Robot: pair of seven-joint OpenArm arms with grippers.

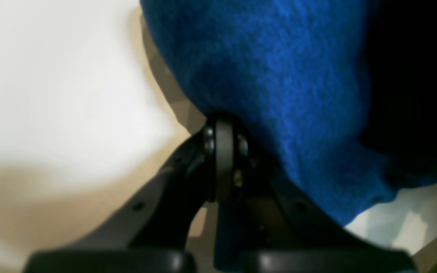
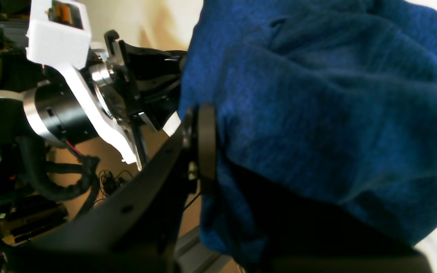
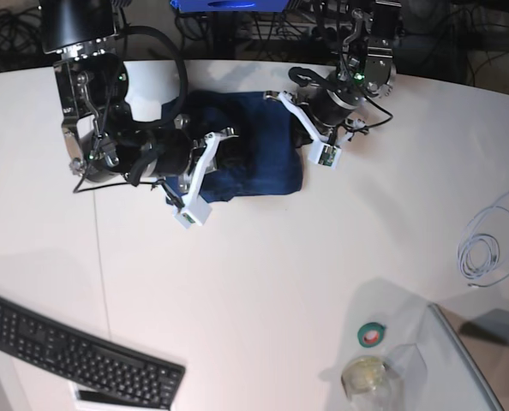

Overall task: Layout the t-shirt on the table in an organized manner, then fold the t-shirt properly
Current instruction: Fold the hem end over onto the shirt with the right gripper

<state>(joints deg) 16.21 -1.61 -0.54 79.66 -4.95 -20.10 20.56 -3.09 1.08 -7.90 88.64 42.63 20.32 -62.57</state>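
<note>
1. Navy knit shirt [image 3: 253, 150] sits in a small, rough rectangle at the far side of the table [image 3: 263, 282], between my two arms. No sleeves spread, fairly clean outline.
2. Progress judgement: layout not done, or the shirt is a mid-fold bundle; can't tell which. Only a rough rectangle shows, so whether spreading flat and the main folds are done or left to do stays open.
3. Left gripper [image 1: 224, 125]: jaws closed together on a fold of shirt, cloth draped over and past the tips, table just under it. Looks like a pinch on the shirt's edge.
4. Right gripper [image 2: 199, 125]: jaws together too, shirt pressed against the tips and hanging over the far finger; reads as gripping cloth, though the far pad is buried.
5. Base view: right gripper over the middle of the shirt, left gripper at its right edge, both touching cloth.
6. Keyboard [image 3: 79, 351] lies well apart from the shirt, near the table's front edge.
</note>
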